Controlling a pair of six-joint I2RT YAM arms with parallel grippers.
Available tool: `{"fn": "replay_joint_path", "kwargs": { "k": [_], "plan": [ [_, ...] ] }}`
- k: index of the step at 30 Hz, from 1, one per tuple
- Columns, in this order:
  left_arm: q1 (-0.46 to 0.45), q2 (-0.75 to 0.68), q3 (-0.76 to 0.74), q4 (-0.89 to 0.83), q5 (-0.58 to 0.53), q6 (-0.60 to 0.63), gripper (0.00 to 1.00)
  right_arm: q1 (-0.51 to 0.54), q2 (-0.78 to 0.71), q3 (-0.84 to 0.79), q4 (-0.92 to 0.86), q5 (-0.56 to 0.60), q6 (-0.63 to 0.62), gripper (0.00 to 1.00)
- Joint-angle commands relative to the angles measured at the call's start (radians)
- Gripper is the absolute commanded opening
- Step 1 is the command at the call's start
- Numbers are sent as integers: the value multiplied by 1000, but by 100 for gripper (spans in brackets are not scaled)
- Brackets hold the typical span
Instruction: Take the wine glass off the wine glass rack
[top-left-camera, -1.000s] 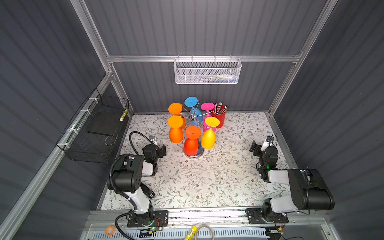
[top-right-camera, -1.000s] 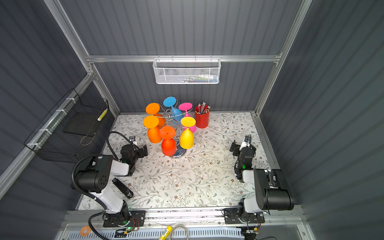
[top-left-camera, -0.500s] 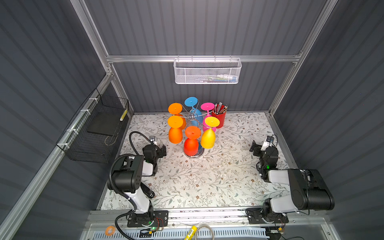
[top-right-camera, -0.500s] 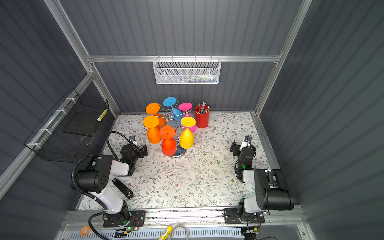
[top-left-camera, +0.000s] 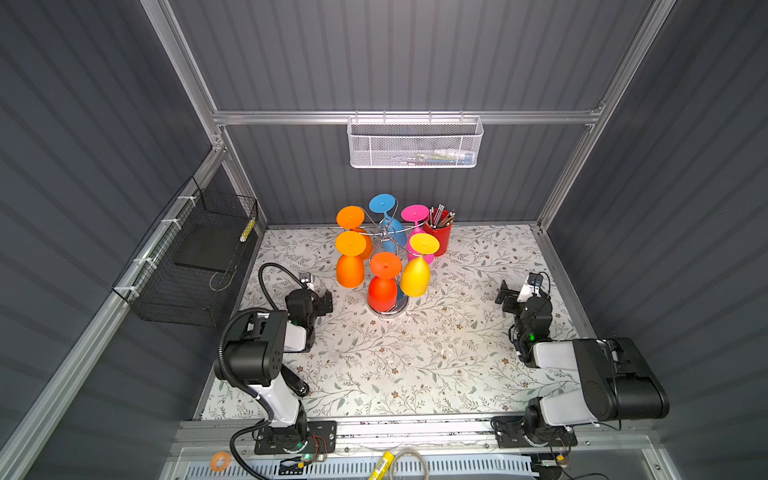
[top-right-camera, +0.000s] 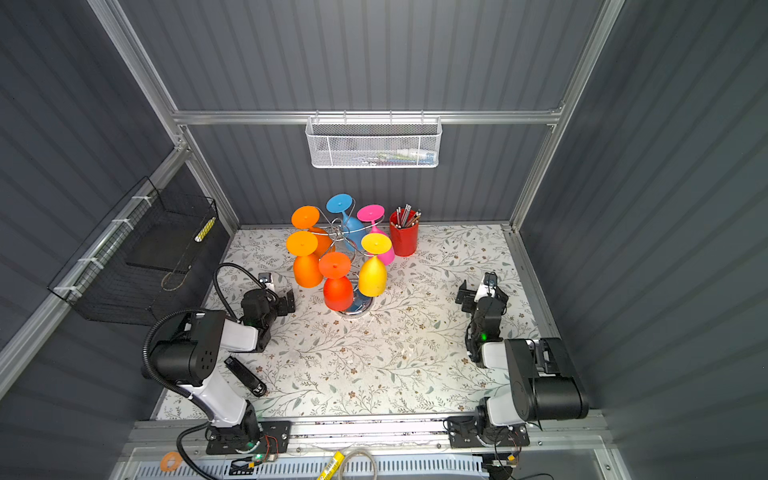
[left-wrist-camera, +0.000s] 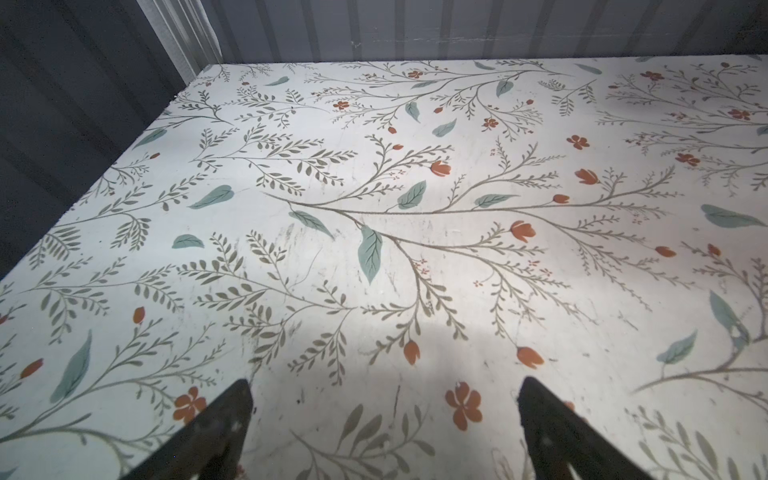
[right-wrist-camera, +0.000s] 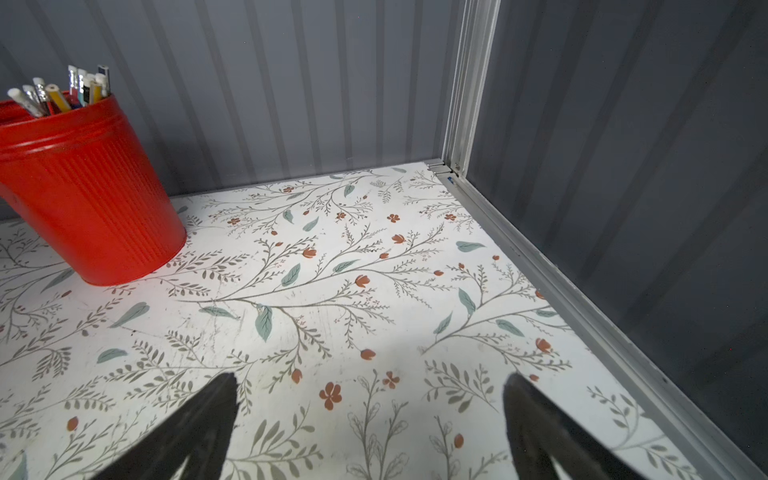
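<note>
Your white floral-patterned surface (top-left-camera: 415, 353) lies bare through the middle. Toward its back stands the chrome wire wine glass rack (top-left-camera: 397, 311), upright on a round shiny base. Six opaque coloured wine glasses (top-left-camera: 381, 204) hang upside down from its curled top arms. Each flat foot rides above a wire curl while the stem passes through, so the weight of the bowl keeps the glass seated. Their long axes run roughly vertical, mouths toward the surface. The red-orange wine glass (top-left-camera: 381, 293) hangs at the front, nearest the tools, flanked by the yellow wine glass (top-left-camera: 415, 277) and the orange wine glass (top-left-camera: 350, 270). Just beside the rack, at the back, sits a ribbed red metal pot (right-wrist-camera: 83, 187) of pencils. Your left tool (left-wrist-camera: 384, 383) stands wide and empty over bare surface, near the rack. Your right tool (right-wrist-camera: 370, 378) is equally wide and empty, well apart from it. I judge you must slide a foot outward along its curl, not pull straight down.
</note>
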Motion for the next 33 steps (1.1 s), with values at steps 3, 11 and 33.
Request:
{"fn": "replay_joint_path", "kwargs": {
  "k": [3,11,33],
  "plan": [
    [-5,-36,19,-30,0,10,100,2,-15,-16,49,44,-19,99],
    [-5,-87,80,-174,-32,-3,100,19,-101,38,-129,55,-34,99],
    [-37,-304,253,-585,-184,-198,100,80,-502,97,-567,143,154,99]
  ]
}}
